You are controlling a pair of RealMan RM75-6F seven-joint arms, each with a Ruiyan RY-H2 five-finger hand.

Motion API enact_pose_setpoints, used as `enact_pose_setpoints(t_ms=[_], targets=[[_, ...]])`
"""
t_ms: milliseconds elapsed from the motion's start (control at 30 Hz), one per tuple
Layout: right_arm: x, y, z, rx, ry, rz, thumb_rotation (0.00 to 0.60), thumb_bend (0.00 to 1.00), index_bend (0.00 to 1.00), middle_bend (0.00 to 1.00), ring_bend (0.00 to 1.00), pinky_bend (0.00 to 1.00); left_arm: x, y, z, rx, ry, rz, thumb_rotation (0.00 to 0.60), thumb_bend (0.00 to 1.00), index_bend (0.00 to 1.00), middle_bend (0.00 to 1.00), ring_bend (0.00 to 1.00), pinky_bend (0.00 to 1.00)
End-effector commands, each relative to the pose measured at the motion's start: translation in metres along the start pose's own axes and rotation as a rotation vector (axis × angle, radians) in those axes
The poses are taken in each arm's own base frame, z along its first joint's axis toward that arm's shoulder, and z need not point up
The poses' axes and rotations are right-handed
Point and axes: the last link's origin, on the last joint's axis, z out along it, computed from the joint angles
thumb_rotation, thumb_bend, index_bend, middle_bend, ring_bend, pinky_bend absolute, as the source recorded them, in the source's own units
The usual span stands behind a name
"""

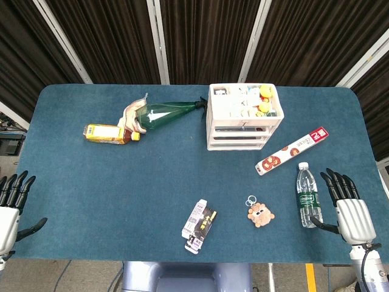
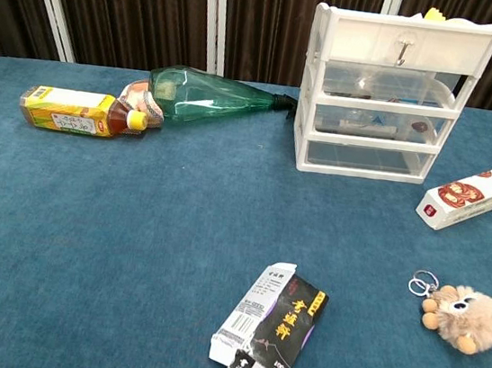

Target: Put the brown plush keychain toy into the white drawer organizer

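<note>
The brown plush keychain toy (image 1: pixel 261 214) (image 2: pixel 467 317) lies on the blue table near the front right, its metal rings (image 1: pixel 251 199) toward the back. The white drawer organizer (image 1: pixel 244 115) (image 2: pixel 389 94) stands at the back centre-right, small items in its top tray. My right hand (image 1: pixel 347 205) hovers at the table's right front edge, fingers spread, holding nothing, well right of the toy. My left hand (image 1: pixel 12 204) stays at the far left edge, fingers spread and empty. The chest view shows neither hand.
A water bottle (image 1: pixel 308 194) lies between the toy and my right hand. A long red-and-white box (image 1: pixel 292 150) (image 2: pixel 479 191) sits in front of the organizer. A black packet (image 1: pixel 200 226) (image 2: pixel 269 330) lies front centre. A green bottle (image 1: pixel 165 112) and yellow drink bottle (image 1: pixel 109 133) lie back left.
</note>
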Motion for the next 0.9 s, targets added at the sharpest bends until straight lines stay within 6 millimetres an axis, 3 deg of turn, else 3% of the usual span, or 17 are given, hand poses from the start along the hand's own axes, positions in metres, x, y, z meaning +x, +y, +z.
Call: enact_pose_setpoints(t_ms=[33, 800, 900], targets=[[-0.0003, -0.0002, 0.0000, 0.001, 0.001, -0.002, 0.600, 0.00, 0.00, 0.00, 0.00, 0.00, -0.0015, 0.0003, -0.0012, 0.007, -0.019, -0.011, 0.600, 0.03, 0.01, 0.00, 0.00, 0.00], [0.0018, -0.0008, -0.0034, 0.004, 0.010, 0.011, 0.600, 0.00, 0.00, 0.01, 0.00, 0.00, -0.0041, 0.0052, -0.0033, 0.009, -0.071, -0.037, 0.600, 0.03, 0.00, 0.00, 0.00, 0.00], [0.0040, -0.0057, -0.0005, 0.018, 0.026, 0.022, 0.600, 0.00, 0.03, 0.17, 0.15, 0.17, -0.0039, 0.0046, -0.0030, 0.014, -0.071, -0.042, 0.600, 0.03, 0.00, 0.00, 0.00, 0.00]])
